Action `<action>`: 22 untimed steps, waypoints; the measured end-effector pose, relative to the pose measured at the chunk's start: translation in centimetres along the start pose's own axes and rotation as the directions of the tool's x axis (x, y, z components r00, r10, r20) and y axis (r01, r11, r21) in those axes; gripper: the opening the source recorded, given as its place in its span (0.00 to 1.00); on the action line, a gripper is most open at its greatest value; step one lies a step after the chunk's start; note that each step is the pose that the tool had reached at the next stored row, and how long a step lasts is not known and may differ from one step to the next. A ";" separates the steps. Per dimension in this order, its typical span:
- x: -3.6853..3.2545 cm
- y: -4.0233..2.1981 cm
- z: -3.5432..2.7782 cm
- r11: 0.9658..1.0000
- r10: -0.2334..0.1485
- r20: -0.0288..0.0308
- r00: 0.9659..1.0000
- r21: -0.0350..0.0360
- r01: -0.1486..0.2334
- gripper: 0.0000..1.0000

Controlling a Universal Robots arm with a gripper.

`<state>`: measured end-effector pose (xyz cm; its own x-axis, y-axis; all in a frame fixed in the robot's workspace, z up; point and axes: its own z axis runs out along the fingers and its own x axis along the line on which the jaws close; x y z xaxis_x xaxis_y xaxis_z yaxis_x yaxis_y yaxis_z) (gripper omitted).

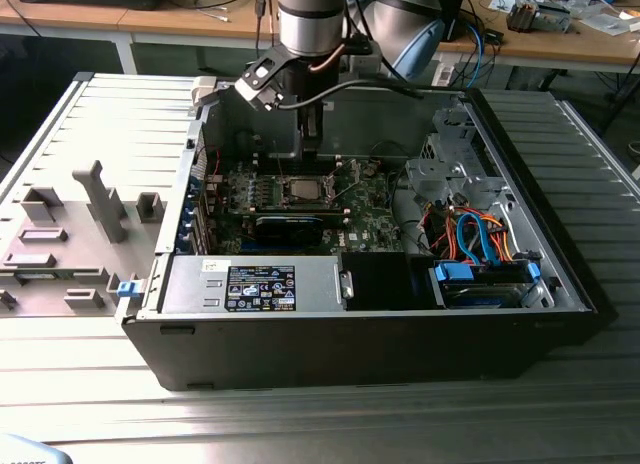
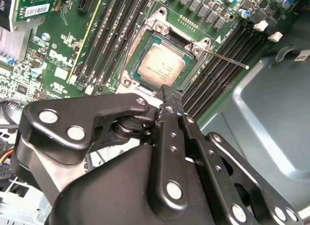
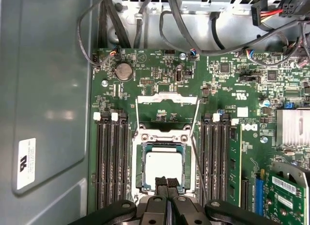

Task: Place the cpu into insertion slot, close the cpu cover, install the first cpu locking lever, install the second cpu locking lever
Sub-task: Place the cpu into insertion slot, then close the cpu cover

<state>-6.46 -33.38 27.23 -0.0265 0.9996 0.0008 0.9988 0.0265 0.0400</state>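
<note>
A ribbed desk [image 1: 90, 124] carries an open computer case [image 1: 350, 349], with the arm [image 1: 310, 24] reaching down into it.
Over the green motherboard [image 3: 155, 70], the jaws are clenched together on nothing, their tips just beside the insertion slot [image 3: 137, 159]. The cpu cover [image 3: 167, 96] is swung open, away from the slot. The cpu [image 3: 163, 167] lies seated in the slot, silvery top up.

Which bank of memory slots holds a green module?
The bank between the cpu and the finned heatsink; the other bank looks empty.
</note>
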 end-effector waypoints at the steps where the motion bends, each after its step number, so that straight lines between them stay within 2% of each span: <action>1: 0.00 0.01 -0.12 1.000 0.000 0.000 1.000 0.000 0.000 0.11; 7: 0.00 0.03 -0.78 1.000 0.000 0.000 1.000 0.000 0.000 0.11; 10: 0.00 0.06 -1.38 1.000 0.000 0.000 1.000 0.000 0.000 0.11; 22: 0.00 0.06 -1.39 1.000 0.000 0.000 1.000 0.000 0.000 0.11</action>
<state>-6.46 -33.38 28.63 -0.0266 0.9996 0.0010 0.9988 0.0265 0.0400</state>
